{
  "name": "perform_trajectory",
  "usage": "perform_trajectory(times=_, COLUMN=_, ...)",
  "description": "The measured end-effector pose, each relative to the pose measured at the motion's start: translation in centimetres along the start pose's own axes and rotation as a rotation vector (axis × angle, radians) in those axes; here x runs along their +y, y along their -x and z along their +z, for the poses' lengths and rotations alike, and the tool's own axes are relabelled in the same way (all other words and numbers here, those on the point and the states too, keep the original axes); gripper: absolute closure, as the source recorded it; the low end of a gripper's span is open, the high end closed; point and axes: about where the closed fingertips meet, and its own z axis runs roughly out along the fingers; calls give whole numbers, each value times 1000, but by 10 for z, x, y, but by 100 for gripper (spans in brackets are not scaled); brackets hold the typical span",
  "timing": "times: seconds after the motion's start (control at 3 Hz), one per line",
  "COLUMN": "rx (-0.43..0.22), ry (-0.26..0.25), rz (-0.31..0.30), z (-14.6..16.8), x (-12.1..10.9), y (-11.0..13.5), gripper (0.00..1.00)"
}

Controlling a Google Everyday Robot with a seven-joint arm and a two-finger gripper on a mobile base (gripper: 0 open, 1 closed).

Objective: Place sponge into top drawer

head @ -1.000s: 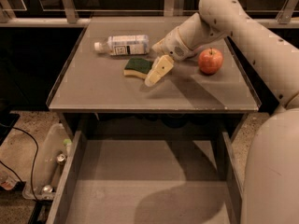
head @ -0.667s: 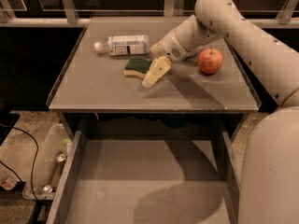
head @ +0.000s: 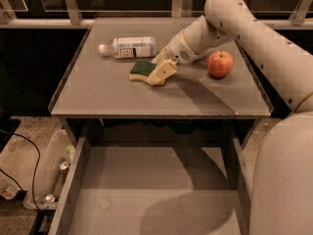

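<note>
The sponge [head: 141, 68], dark green on top with a pale yellow base, lies flat on the grey tabletop [head: 112, 97], a little in front of its middle. My gripper [head: 153, 71] reaches in from the right and is down at the sponge's right end. It is open: one cream finger [head: 161, 73] lies along the near side of the sponge, and the other is mostly hidden at its far side. The top drawer [head: 72, 190] is pulled out below the table's front edge, wide and grey, with nothing in it.
A clear plastic bottle [head: 129, 47] lies on its side just behind the sponge. A red apple [head: 220, 64] sits to the right, under my arm. A clear bin with cans [head: 49, 175] and a cable sit on the floor to the left.
My gripper has shifted slightly left and closed in on the sponge's right end. The sponge, bottle, apple and drawer have not moved.
</note>
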Motion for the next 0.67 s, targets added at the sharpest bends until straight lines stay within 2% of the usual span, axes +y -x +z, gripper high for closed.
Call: perform_trajectory(times=0.67, rx=0, ry=0, rz=0, z=0, x=0, y=0, gripper=88)
